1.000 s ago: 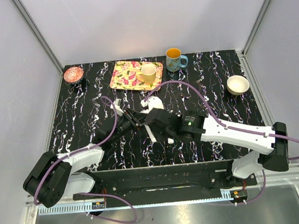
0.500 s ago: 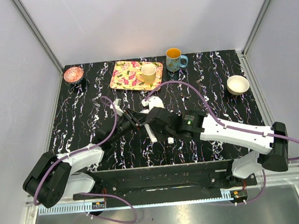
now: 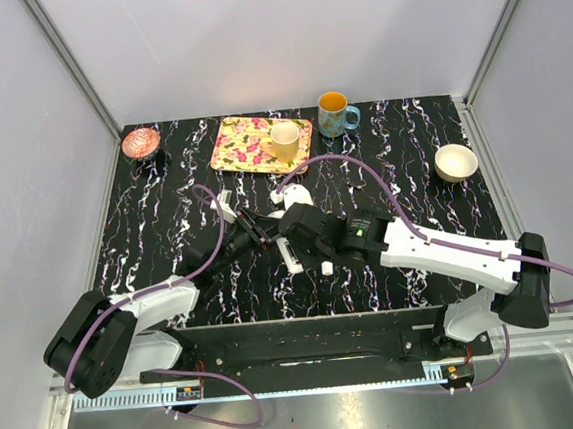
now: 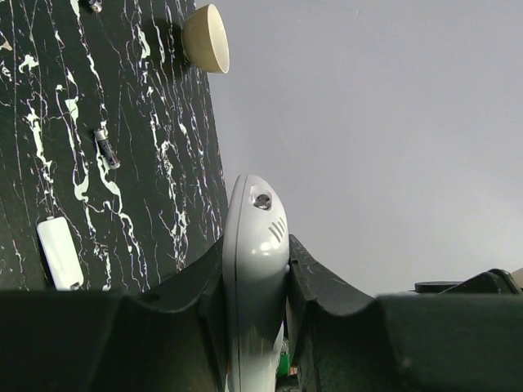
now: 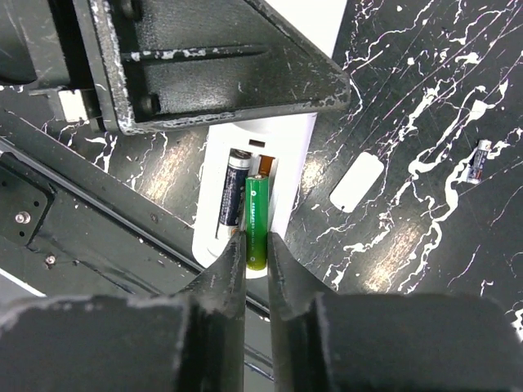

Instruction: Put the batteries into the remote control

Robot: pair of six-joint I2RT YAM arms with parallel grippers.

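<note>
The remote control (image 3: 291,255) is a white bar held at mid-table, with its open battery recess facing up. My left gripper (image 3: 265,234) is shut on it, and the left wrist view shows its end clamped between the fingers (image 4: 255,269). My right gripper (image 5: 257,245) is shut on a green battery (image 5: 257,214) and holds it over the empty slot of the recess. A dark battery (image 5: 234,196) lies in the other slot. A loose battery (image 5: 479,161) lies on the table to the right. The small white cover (image 5: 356,183) lies beside the remote.
A floral tray (image 3: 232,139) with a yellow cup (image 3: 284,139) stands at the back. A blue mug (image 3: 335,115) stands beside it. A cream bowl (image 3: 456,163) is at the right and a pink dish (image 3: 141,142) at the back left.
My right gripper has shifted slightly left and closer over the remote's recess with the green battery. The left gripper and the remote have stayed put.
</note>
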